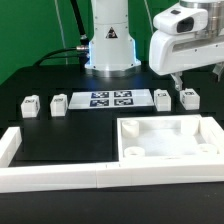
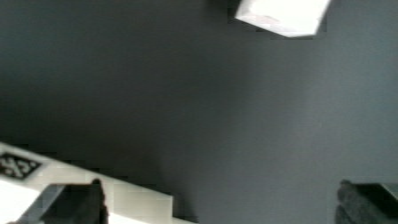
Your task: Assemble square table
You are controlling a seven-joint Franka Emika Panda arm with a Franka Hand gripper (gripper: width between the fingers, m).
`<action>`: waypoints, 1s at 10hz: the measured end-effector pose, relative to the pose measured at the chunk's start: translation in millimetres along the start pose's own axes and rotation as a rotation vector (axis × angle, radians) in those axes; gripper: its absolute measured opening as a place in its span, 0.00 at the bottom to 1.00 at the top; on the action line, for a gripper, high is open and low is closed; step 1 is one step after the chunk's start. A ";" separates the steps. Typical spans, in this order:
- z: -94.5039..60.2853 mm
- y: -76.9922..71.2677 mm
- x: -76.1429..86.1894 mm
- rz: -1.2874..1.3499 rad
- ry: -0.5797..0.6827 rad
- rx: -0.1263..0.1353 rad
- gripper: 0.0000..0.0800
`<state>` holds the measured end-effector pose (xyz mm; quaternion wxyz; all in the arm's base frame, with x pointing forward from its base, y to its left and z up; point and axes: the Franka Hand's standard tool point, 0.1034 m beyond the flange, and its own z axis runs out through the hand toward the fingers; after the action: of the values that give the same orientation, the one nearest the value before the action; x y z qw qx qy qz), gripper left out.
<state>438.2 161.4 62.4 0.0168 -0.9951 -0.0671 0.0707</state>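
Tabletop [image 1: 175,140], shaped like a tray, is laid flat at the exterior view's right, just beside the white wall [image 1: 60,176]. Only round corner holes [image 1: 133,153] are seen inside it. Four small legs [image 1: 30,105] are set in a row behind, two each side of the marker board [image 1: 110,98]. The gripper [image 1: 178,80] is held wide open, with nothing gripped.
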 end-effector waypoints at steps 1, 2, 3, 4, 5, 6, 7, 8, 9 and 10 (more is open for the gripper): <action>7.7 -1.3 -2.9 0.010 -0.004 0.009 0.81; 13.6 0.8 -5.7 0.024 0.001 0.019 0.81; 11.2 -0.2 -4.5 0.022 -0.001 0.018 0.81; 11.7 1.2 -9.3 0.015 -0.059 0.008 0.81; 11.7 2.3 -11.2 0.010 -0.147 0.000 0.81; 13.6 1.4 -12.1 0.024 -0.230 -0.004 0.81; 21.5 -3.2 -20.2 0.066 -0.409 0.005 0.81; 27.5 -3.7 -15.9 0.083 -0.529 0.010 0.81; 29.1 -3.2 -16.2 0.083 -0.607 0.010 0.81; 30.0 -2.9 -18.9 0.075 -0.683 0.010 0.81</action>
<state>415.0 162.4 35.5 -0.0046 -0.9157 -0.0318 0.4005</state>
